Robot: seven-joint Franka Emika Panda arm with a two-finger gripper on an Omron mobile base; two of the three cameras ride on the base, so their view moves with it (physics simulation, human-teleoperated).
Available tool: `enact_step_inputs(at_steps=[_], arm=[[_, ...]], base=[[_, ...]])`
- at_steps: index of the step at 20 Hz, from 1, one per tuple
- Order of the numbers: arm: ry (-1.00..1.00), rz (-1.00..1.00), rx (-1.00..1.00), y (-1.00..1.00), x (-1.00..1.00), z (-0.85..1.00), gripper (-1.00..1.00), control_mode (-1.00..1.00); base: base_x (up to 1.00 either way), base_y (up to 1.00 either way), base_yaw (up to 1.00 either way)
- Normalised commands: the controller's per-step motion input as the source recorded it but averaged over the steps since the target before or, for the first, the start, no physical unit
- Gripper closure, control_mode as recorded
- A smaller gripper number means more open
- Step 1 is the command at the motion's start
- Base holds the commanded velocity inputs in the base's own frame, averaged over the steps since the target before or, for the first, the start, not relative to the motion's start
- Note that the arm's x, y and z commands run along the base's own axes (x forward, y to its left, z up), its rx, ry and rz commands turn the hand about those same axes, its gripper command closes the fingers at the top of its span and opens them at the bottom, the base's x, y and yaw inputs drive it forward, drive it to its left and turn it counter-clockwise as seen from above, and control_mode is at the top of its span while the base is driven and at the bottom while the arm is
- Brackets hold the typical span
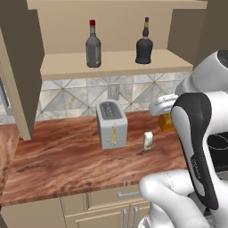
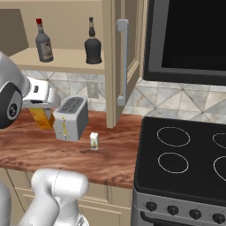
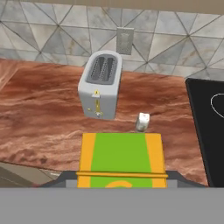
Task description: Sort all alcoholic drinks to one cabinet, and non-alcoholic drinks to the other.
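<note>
An orange-yellow box with a green patch (image 3: 121, 160) sits at the near edge of the view, its green top face flanked by orange bands, clamped between dark gripper parts at its lower corners. Beyond it lies a reddish-brown marbled counter (image 3: 39, 113). A small white-cream carton (image 3: 142, 122) stands just past the box, slightly right. Farther back and to the left is a grey two-slot toaster (image 3: 100, 85). A tiled backsplash (image 3: 52, 39) with a wall outlet (image 3: 124, 40) runs behind, and a black stovetop (image 3: 208, 127) borders the right.
</note>
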Motion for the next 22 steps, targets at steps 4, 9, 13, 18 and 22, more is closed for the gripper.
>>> enact_step_inputs(at_steps=[4, 9, 13, 18, 22], arm=[[-0.03, -0.07, -0.01, -0.19, 0.00, 0.00, 1.00, -1.00], [-0.03, -0.06, 0.00, -0.12, 0.00, 0.00, 1.00, -1.00], [-0.04, -0.04, 0.00, -0.10, 0.00, 0.00, 1.00, -1.00], [-0.02, -0.03, 0.00, -0.12, -0.01, 0.00, 1.00, -1.00], [-0.01, -0.02, 0.00, -0.09, -0.03, 0.00, 1.00, -1.00]], base=[[0.00, 0.00, 0.00], [0.00, 0.00, 0.00], [0.00, 0.00, 0.00], [0.00, 0.00, 0.00], [0.00, 0.00, 0.00]])
